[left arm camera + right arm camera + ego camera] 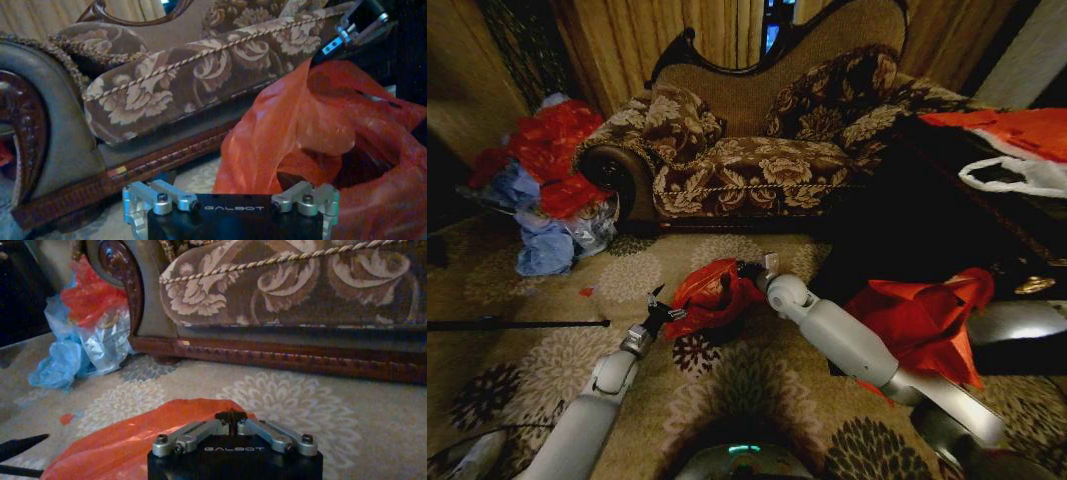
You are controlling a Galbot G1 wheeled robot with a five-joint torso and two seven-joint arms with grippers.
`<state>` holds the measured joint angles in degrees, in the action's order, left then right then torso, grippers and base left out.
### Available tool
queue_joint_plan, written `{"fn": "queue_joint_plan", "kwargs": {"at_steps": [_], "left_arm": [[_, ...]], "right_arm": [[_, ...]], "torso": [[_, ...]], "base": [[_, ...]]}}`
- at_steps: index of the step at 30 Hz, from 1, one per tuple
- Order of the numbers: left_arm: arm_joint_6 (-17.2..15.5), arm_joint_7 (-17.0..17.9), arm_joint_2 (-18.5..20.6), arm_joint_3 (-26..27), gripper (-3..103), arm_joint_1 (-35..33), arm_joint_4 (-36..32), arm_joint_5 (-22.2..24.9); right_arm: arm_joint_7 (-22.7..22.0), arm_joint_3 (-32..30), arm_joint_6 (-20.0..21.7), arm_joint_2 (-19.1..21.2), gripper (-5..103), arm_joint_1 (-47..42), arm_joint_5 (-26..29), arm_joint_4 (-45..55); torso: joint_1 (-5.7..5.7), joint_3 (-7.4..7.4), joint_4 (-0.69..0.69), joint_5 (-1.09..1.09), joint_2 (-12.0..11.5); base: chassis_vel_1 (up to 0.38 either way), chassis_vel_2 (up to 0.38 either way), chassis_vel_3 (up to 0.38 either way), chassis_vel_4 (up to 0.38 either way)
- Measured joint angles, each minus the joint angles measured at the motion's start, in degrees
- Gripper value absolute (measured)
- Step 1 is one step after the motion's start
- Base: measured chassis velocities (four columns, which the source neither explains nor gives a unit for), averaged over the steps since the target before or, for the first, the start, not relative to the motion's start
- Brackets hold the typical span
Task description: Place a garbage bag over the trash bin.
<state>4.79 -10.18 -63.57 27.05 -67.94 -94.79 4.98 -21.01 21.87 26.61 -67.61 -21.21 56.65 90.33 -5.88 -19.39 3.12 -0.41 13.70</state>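
— Nearest the head camera, what do you see, going left to right?

— Two grey arms rise from the bottom edge over the flowered carpet (757,390). On the left, the left tool (659,312) sits at the left edge of the garbage bag (712,297); its own wrist view has the linkages spread wide, so it does not have hold of the plastic.

— And the bag itself?

— It hangs from the right tool above the carpet in front of the sofa (757,150), between the two arms, with its mouth gaping open in the left wrist view. The trash bin is hidden under it, if it is there; I cannot make it out.

— The right side?

— The right tool (749,270) is at the bag's far right edge. In its wrist view the fingers (230,416) are pressed together, touching the red plastic. A heap of red and blue bags (547,185) lies left of the sofa.
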Motion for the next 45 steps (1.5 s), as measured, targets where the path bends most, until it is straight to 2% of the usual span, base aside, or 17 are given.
{"fn": "queue_joint_plan", "kwargs": {"at_steps": [3, 6, 8, 9, 16, 19, 24, 28, 30, 32, 34, 36, 37, 40, 43, 45], "left_arm": [[-0.21, 0.01, -0.06, -0.79, 103, 1.16, 0.12, -0.05], [-0.34, 0.30, -0.15, -1.27, 101, 2.10, 0.19, -0.05], [-0.39, 1.67, -0.32, -1.90, 93, 3.20, 0.31, 0.16], [-0.39, 1.67, -0.32, -1.90, 93, 3.20, 0.31, 0.16], [-0.61, 1.66, -0.33, -2.04, 70, 4.03, 0.90, 0.97], [-0.64, 1.66, -0.24, -1.82, 66, 3.75, 0.52, 1.14], [-0.88, 1.70, 0.13, -1.25, 50, 3.17, -0.14, 1.90], [-0.88, 1.70, 0.22, -1.14, 43, 3.07, -0.15, 2.03], [-0.91, 1.70, 0.16, -1.31, 34, 3.10, -0.14, 2.19], [-1.02, 1.69, 0.13, -1.39, 34, 3.12, -0.19, 2.35], [-1.43, 1.70, 0.06, -1.63, 23, 3.26, -0.37, 3.05], [-1.52, 1.70, 0.03, -1.68, 23, 3.27, -0.37, 3.18], [-1.60, 1.70, 0.00, -1.70, 15, 3.29, -0.37, 3.28], [-1.66, 1.70, 0.00, -1.70, 11, 3.22, -0.36, 3.31], [-1.98, 1.81, 0.08, -1.44, 1, 2.83, -0.70, 3.50], [-2.21, 2.01, 0.11, -1.30, 1, 2.70, -1.00, 3.83]], "right_arm": [[0.23, -0.01, -0.32, -0.28, 0, -0.30, -0.78, -0.12], [0.36, 0.00, -0.46, -0.40, 0, -0.40, -1.18, -0.17], [0.54, 0.04, -0.55, -0.57, 0, -0.42, -1.48, -0.29], [0.54, 0.04, -0.55, -0.57, 0, -0.42, -1.48, -0.29], [0.62, 0.32, -0.70, -0.95, 0, -0.54, -1.95, -0.29], [0.62, 0.33, -0.83, -0.95, 0, -0.55, -2.28, -0.55], [0.63, -0.07, -1.13, -0.30, 0, -0.62, -2.79, -0.85], [0.94, -0.40, -1.27, 0.00, 0, -0.62, -3.35, -1.39], [1.36, -0.62, -1.37, 0.11, 0, -0.50, -3.80, -2.11], [1.52, -0.70, -1.38, 0.23, 0, -0.49, -3.79, -2.11], [1.92, -0.80, -1.38, 0.57, 0, -0.65, -3.55, -1.73], [1.98, -0.80, -1.38, 0.60, 0, -0.73, -3.38, -1.49], [2.00, -0.80, -1.39, 0.60, 0, -0.78, -3.07, -1.16], [2.22, -0.80, -1.46, 0.60, 0, -0.79, -2.68, -0.77], [2.63, -0.95, -1.69, 0.68, 0, -0.83, -2.80, -0.71], [2.88, -1.08, -1.83, 0.73, 0, -1.02, -3.15, -0.78]], "torso": [[0.00, 0.00, 0.01, 0.01, 0.00], [0.00, 0.00, 0.01, 0.00, 0.00], [0.00, 0.00, 0.01, 0.01, 0.00], [0.00, 0.00, 0.01, 0.01, 0.00], [0.00, 0.00, 0.01, 0.01, 0.00], [0.00, 0.00, 0.00, 0.01, 0.00], [0.01, 0.00, 0.00, 0.01, 0.00], [0.01, 0.00, 0.01, 0.01, 0.00], [0.01, 0.00, -0.01, 0.01, 0.00], [0.00, 0.00, 0.00, 0.00, 0.00], [0.01, 0.00, 0.01, 0.01, 0.00], [0.00, 0.00, 0.01, 0.01, 0.00], [0.01, 0.00, 0.00, 0.01, 0.00], [0.01, 0.00, 0.00, 0.01, 0.00], [0.00, 0.00, 0.00, 0.00, 0.00], [0.01, 0.00, 0.00, 0.01, 0.00]], "base": [[0.000, 0.000, 0.000, 0.000], [0.000, 0.000, 0.000, 0.000], [0.000, 0.000, 0.000, 0.000], [0.000, 0.000, 0.000, 0.000], [0.000, 0.000, 0.000, 0.000], [0.000, 0.000, 0.000, 0.000], [0.000, 0.000, 0.000, 0.000], [0.000, 0.000, 0.000, 0.000], [0.000, 0.000, 0.000, 0.000], [0.000, 0.000, 0.000, 0.000], [0.000, 0.000, 0.000, 0.000], [0.000, 0.000, 0.000, 0.000], [0.000, 0.000, 0.000, 0.000], [0.000, 0.000, 0.000, 0.000], [0.000, 0.000, 0.000, 0.000], [0.000, 0.000, 0.000, 0.000]]}}
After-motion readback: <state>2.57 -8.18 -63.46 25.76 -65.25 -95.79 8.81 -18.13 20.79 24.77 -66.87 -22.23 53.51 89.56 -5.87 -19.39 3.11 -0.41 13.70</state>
